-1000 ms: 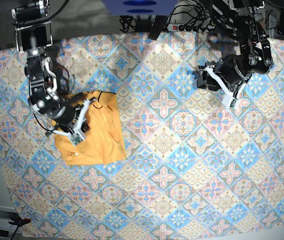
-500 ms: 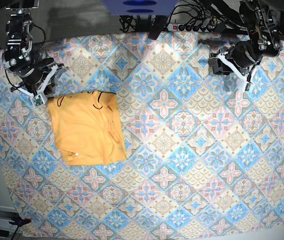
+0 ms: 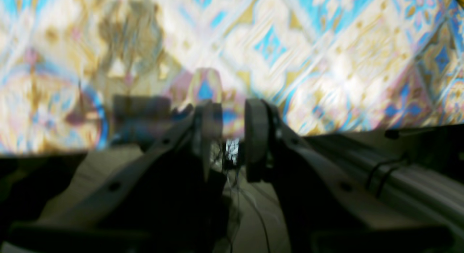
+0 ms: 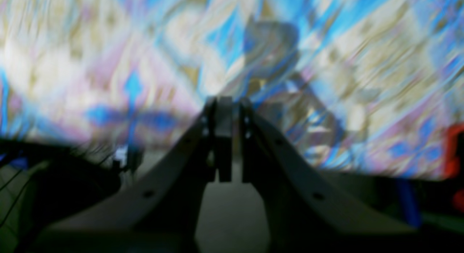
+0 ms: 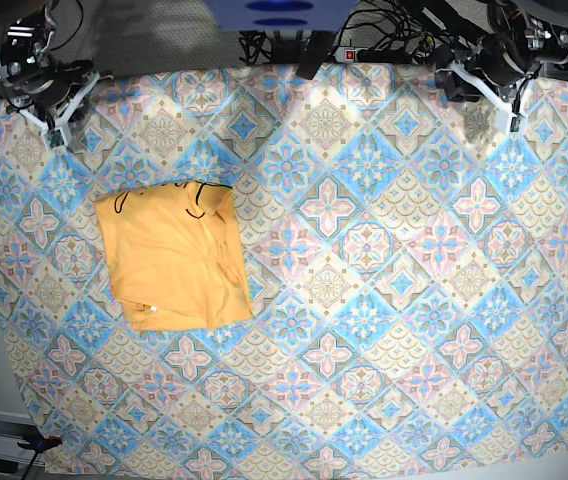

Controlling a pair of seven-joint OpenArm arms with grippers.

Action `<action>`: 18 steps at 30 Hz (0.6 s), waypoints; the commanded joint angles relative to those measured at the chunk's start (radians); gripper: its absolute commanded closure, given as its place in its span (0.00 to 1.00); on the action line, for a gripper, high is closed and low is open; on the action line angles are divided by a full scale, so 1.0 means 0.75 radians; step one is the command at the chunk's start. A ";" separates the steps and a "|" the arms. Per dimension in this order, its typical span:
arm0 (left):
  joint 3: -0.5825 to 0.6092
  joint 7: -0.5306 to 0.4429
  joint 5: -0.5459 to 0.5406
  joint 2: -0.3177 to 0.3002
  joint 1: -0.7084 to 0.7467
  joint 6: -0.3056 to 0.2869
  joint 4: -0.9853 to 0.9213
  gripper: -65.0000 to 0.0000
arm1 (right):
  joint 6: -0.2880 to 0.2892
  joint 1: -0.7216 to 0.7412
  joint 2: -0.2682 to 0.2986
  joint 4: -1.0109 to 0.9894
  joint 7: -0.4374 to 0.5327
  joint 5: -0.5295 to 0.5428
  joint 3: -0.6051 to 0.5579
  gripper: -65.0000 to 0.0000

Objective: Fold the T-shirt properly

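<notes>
yellow-orange t-shirt (image 5: 172, 257) folded into a compact square, left of centre on the tile-patterned tablecloth (image 5: 384, 300). soft, light, limp; best pinched at a corner or edge. left gripper (image 5: 511, 118) upper right, narrowly parted, empty. right gripper (image 5: 52, 135) upper left, closed, empty.

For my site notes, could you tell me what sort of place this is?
Probably a robotics lab bench: a patterned tablecloth, a folded T-shirt, and a power strip with cables behind.

Only the folded T-shirt (image 5: 172, 258) interrupts the tablecloth (image 5: 384, 300) — arms at far corners.
</notes>
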 commanded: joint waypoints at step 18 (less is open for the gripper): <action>-0.007 -0.021 0.009 0.026 0.207 0.002 -0.136 0.78 | -0.010 -0.263 -0.043 -0.145 0.012 0.005 0.072 0.95</action>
